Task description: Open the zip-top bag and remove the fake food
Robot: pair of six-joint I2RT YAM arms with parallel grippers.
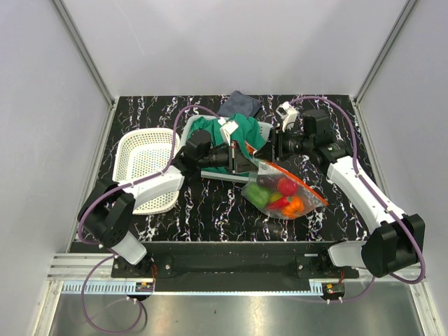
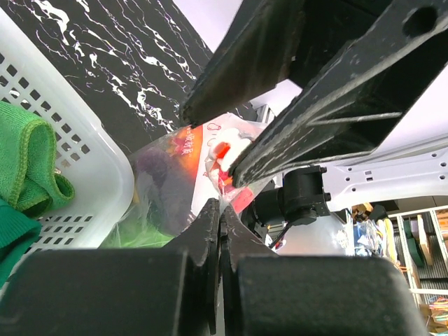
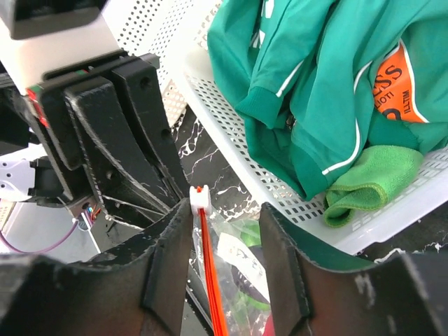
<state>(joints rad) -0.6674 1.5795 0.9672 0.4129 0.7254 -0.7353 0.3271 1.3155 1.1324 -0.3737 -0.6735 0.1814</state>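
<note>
1. Pinching the raised corner of the zip-top bag, the left gripper is pressing its fingers tightly together on the plastic.
2. The right gripper is hovering at that same corner, facing the left one, with its fingers spread apart.
3. A white slider is touching the inner tip of one right finger, and the orange-red zip strip is running down through the gap between the fingers.
4. The bag is lying on the marbled table between the two arms, its corner tilting up toward the grippers.
5. The fake food is sitting inside the bag, showing red, orange, green and dark pieces.
6. Just behind the grippers, a white basket is holding a green garment and a lighter green cloth.
7. An empty perforated basket is sitting at the left, partly under the left arm.
</note>
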